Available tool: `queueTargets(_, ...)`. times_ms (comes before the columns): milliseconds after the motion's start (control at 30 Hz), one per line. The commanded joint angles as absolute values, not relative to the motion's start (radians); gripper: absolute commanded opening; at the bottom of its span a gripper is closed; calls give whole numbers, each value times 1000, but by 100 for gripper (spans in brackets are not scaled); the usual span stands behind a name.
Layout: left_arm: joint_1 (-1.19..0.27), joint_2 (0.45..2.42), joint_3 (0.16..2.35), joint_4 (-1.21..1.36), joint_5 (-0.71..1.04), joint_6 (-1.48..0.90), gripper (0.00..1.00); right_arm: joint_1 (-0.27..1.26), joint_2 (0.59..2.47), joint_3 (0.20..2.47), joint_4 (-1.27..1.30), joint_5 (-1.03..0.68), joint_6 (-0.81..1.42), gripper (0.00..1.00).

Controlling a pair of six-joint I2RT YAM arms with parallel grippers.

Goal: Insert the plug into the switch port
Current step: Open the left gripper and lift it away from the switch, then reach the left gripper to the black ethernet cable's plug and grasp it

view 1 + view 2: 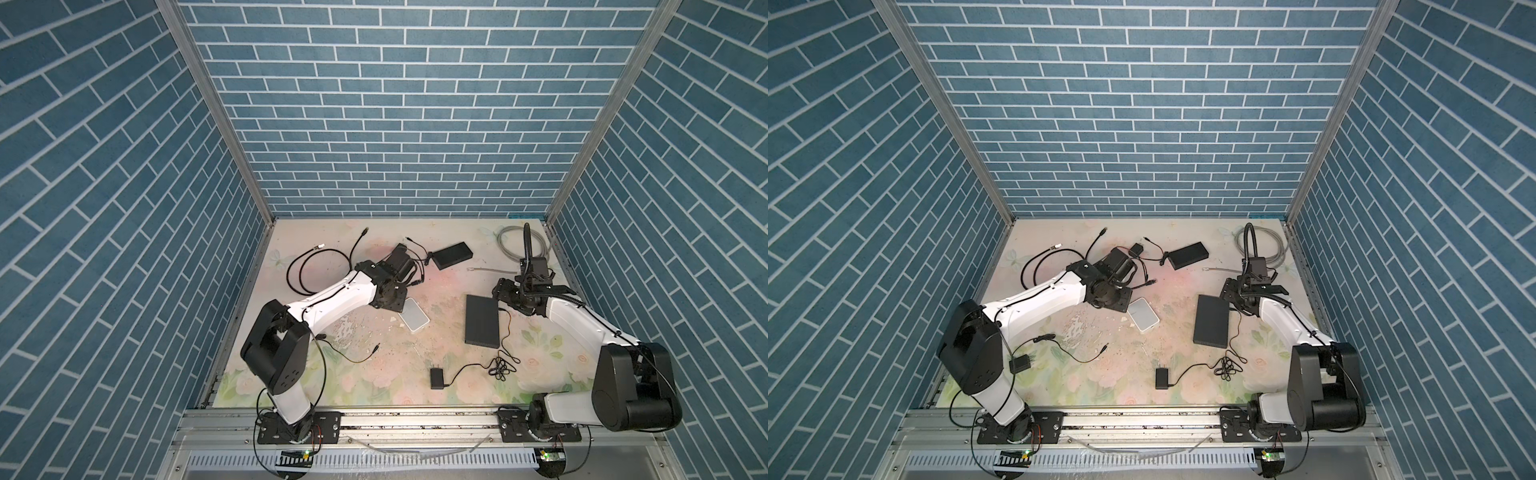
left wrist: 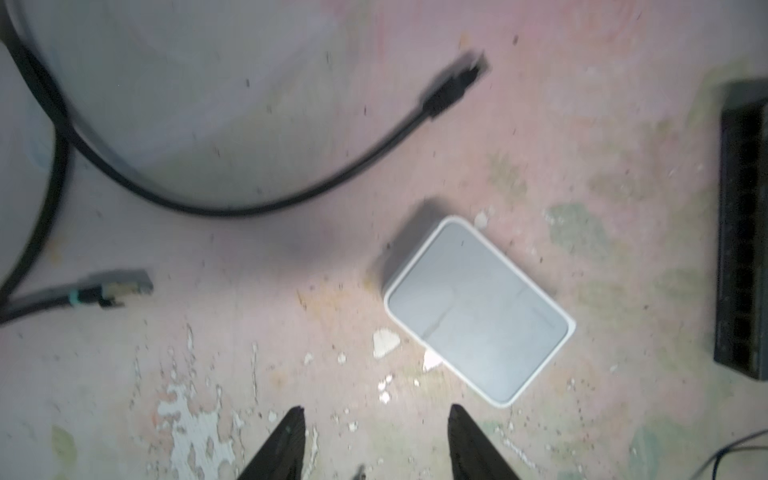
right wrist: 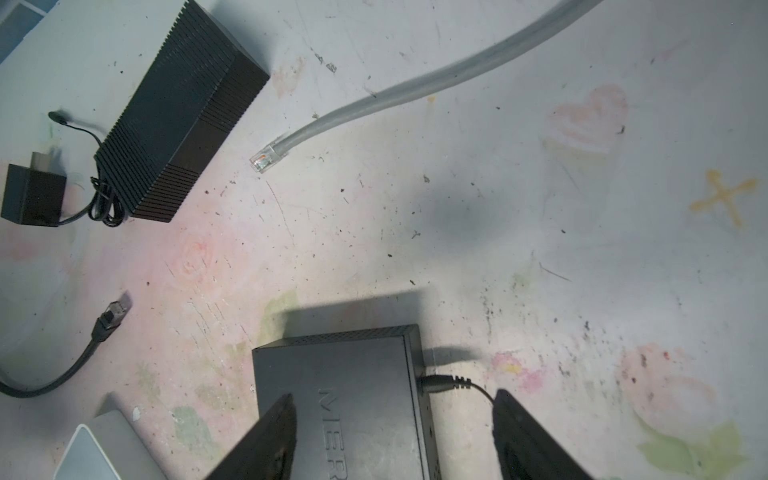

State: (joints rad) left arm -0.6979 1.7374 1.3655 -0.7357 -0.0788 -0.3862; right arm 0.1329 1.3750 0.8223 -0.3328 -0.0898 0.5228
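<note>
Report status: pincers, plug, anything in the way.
Left pincer open, empty. Right pincer open over switch. Black plug lying loose, not inserted. White box left of switch.

The switch point(image 1: 482, 320) is recorded right of the table's point(image 1: 374, 390) centre, the small box point(image 1: 414, 321) to its left. A ribbed unit point(image 1: 451, 254) is noted behind them, a coiled cable point(image 1: 501, 242) in the rear right corner, looped cables point(image 1: 289, 274) rear left, and a wall adapter point(image 1: 436, 378) toward the front edge.
</note>
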Motion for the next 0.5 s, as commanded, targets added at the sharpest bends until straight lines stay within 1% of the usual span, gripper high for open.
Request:
queueTargets(0, -676, 1833, 1464, -673, -137, -283, 57, 137, 1388, 861, -348, -118, 506, 74)
queueTargets(100, -646, 1950, 1604, -681, -63, -151, 56, 138, 1388, 863, -362, -126, 505, 73)
queueTargets(200, -617, 2059, 1724, -722, 5, -68, 54, 136, 1375, 864, -387, -126, 499, 74)
queueTargets(400, -612, 2191, 1857, -798, 156, 84, 54, 136, 1356, 868, -430, -115, 492, 74)
queueTargets(467, -612, 2214, 1862, -811, 169, 132, 54, 136, 1351, 868, -439, -113, 495, 74)
